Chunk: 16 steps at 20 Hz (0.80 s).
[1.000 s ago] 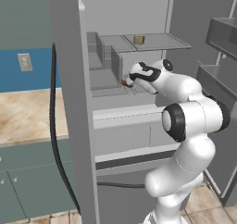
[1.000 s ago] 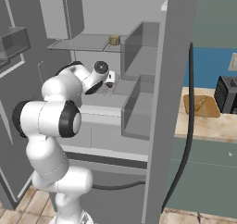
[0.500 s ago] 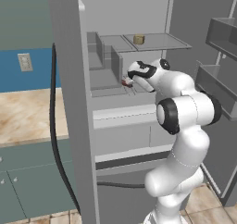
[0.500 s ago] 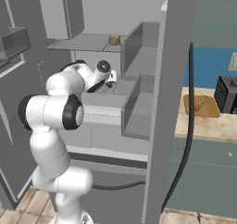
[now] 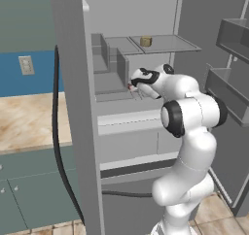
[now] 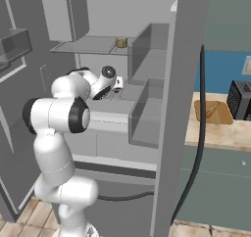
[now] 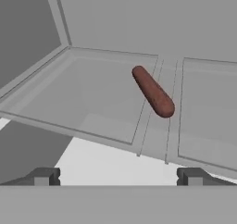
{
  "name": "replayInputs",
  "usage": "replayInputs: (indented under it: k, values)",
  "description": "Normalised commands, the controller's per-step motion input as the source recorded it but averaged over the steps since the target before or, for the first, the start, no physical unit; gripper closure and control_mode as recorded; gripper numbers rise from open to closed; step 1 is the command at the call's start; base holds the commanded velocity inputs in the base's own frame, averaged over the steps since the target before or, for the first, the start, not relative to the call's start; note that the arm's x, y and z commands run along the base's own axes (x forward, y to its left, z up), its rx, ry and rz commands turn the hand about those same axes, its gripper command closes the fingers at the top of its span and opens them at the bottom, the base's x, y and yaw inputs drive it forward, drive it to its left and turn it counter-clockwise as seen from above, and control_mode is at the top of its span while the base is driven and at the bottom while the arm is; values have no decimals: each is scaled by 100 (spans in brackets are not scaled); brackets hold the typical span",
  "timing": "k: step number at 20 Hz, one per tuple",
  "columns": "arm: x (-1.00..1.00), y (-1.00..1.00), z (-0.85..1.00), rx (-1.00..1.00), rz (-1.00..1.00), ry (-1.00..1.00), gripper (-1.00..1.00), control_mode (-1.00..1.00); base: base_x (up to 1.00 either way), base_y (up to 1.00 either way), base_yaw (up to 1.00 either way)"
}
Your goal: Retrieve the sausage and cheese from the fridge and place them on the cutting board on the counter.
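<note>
The fridge (image 5: pixel 73 108) stands open and my arm reaches onto its middle shelf. The sausage (image 7: pixel 153 91), a slim dark red-brown link, lies slantwise on the grey shelf ahead of my gripper (image 7: pixel 118 177). The gripper is open, with empty space between its fingertips (image 7: pixel 44 177), and is short of the link. From the base the gripper (image 5: pixel 133 85) hovers right at a red bit of sausage (image 5: pixel 130 88). The cheese (image 5: pixel 146 41), a small tan chunk, sits on the shelf above. The cutting board (image 6: pixel 212 111) lies on the counter (image 6: pixel 230 129) to the right.
A black-and-silver toaster (image 6: pixel 240 100) stands beside the board. Upright grey dividers (image 6: pixel 144 108) rise to the right of the shelf, door bins (image 5: pixel 233 40) hang on the open right door, and a dark curved handle runs down the fridge door (image 6: pixel 184 84).
The arm has stretched further into the fridge, with the hand closer to the sausage. The gripper stays open.
</note>
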Motion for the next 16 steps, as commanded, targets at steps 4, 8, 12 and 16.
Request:
replayInputs:
  k: [4, 8, 12, 16]
  values:
    - [21, 2, -5, 0, 0, 0, -100, -100, 0, 0, 0]
    - [32, 0, -1, -2, 0, 0, -100, -100, 0, 0, 0]
    - [38, 0, 0, -1, 0, 3, -100, -100, 0, 0, 0]
    - [31, 0, -5, 0, 0, 5, -100, -100, 0, 0, 0]
